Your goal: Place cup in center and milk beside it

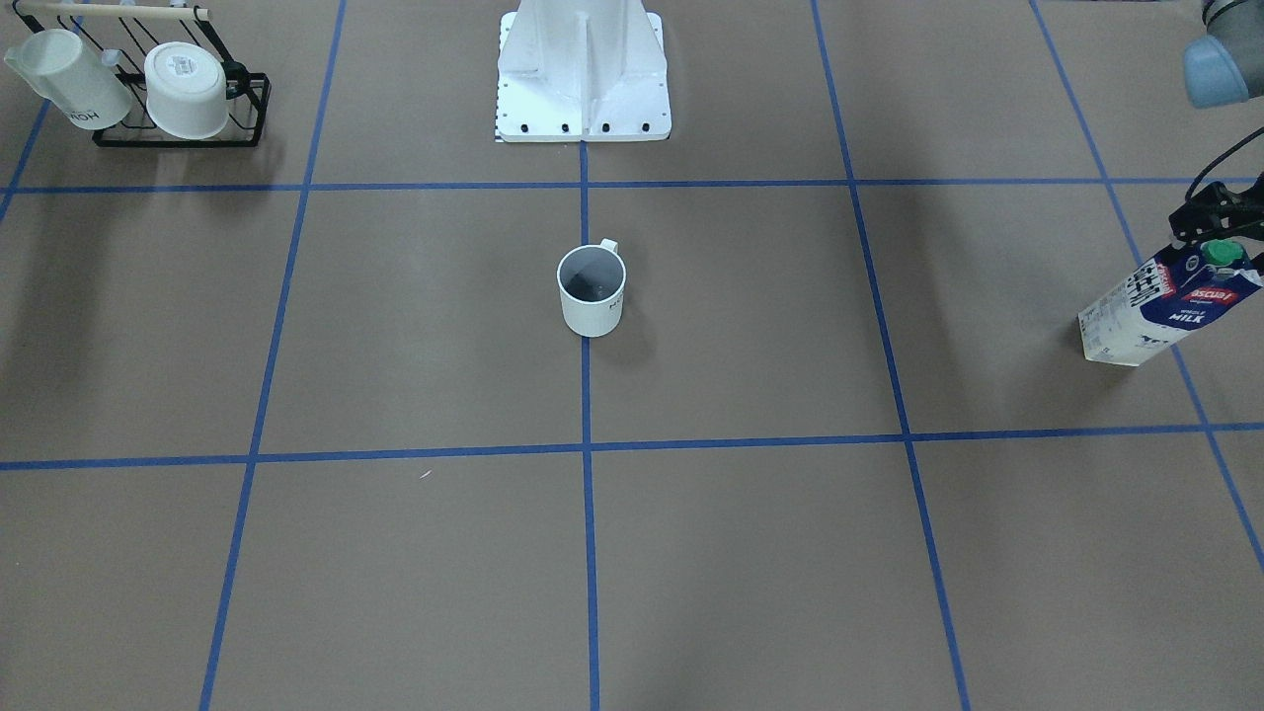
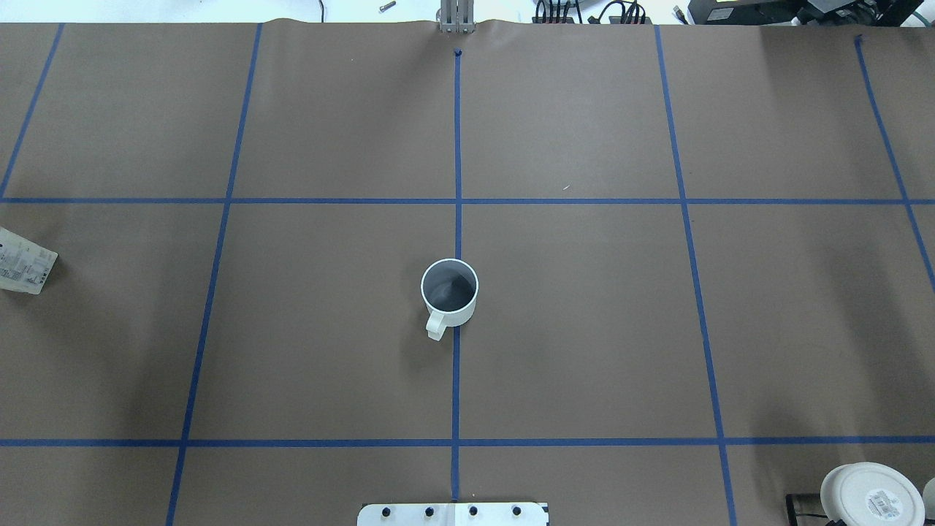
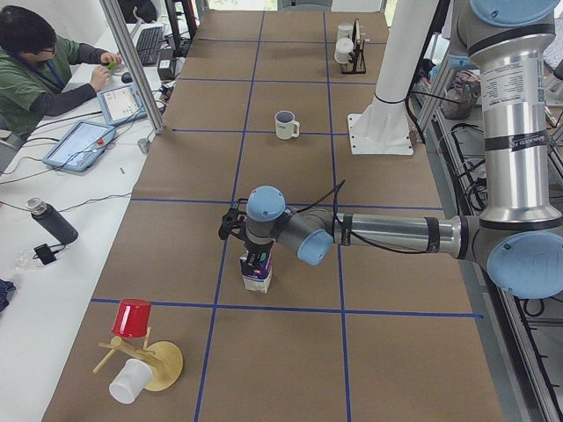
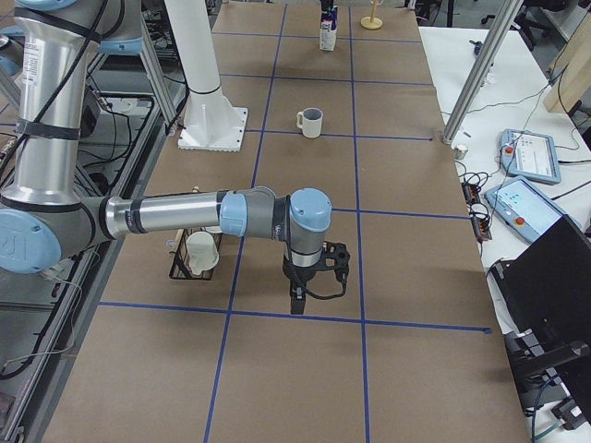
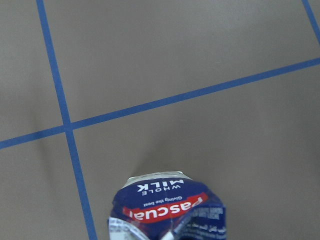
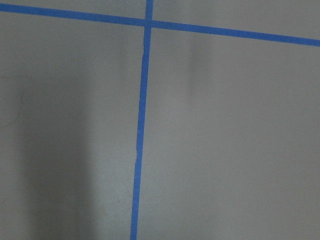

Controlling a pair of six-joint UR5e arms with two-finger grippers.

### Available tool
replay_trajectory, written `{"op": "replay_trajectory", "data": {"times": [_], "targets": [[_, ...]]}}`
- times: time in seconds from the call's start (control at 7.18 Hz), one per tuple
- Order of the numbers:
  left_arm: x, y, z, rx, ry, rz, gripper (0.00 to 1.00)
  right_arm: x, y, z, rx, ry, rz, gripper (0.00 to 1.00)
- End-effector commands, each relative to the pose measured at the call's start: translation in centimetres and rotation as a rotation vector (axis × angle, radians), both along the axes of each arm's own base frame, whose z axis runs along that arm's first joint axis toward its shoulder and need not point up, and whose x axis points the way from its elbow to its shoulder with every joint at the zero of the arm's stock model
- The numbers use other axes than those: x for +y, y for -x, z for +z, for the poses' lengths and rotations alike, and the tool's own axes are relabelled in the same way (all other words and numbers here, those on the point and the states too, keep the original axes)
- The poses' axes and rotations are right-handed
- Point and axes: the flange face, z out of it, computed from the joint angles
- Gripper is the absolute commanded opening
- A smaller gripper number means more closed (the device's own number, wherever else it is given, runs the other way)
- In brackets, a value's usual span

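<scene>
The cup point(image 1: 592, 296) stands upright on the middle tape line point(image 1: 588, 395), dead centre, with its handle turned toward the robot's base point(image 1: 583, 69). The milk point(image 1: 1155, 314) is well apart from it, far out on the robot's left, standing on the brown table point(image 1: 750, 326). The left gripper point(image 1: 1207, 219) sits right at the milk's top by the green cap point(image 1: 1223, 253); clamped or gaping, there's no telling. The right gripper point(image 4: 300, 293) hangs well above the table near the mug rack point(image 4: 194, 258), and it's wide open.
</scene>
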Motion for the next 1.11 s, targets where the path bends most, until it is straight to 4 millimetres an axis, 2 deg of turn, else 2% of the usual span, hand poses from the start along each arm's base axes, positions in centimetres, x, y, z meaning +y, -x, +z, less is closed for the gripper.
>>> {"op": "replay_trajectory", "data": {"times": [0.0, 0.14, 0.28, 0.56, 0.84, 0.97], "targets": [[-0.01, -0.48, 0.15, -0.014, -0.003, 0.006, 0.96, -0.03, 0.04, -0.01, 0.0, 0.0, -0.001, 1.0], [-0.01, -0.48, 0.13, -0.013, -0.005, 0.006, 0.88, -0.03, 0.04, -0.01, 0.0, 0.001, 0.0, 1.0], [-0.06, -0.57, 0.16, -0.014, -0.003, 0.007, 0.7, -0.05, 0.11, -0.02, 0.0, -0.001, -0.001, 1.0], [-0.13, -0.75, 0.43, -0.021, -0.002, 0.008, 0.53, -0.03, 0.1, 0.07, 0.0, 0.002, -0.001, 1.0], [-0.3, -0.66, 0.52, -0.028, -0.002, 0.003, 0.15, -0.05, 0.11, -0.02, 0.0, -0.001, -0.001, 1.0], [-0.37, -0.68, 0.2, -0.026, -0.01, 0.003, 0.01, -0.05, 0.11, -0.02, 0.0, -0.001, -0.001, 1.0]]}}
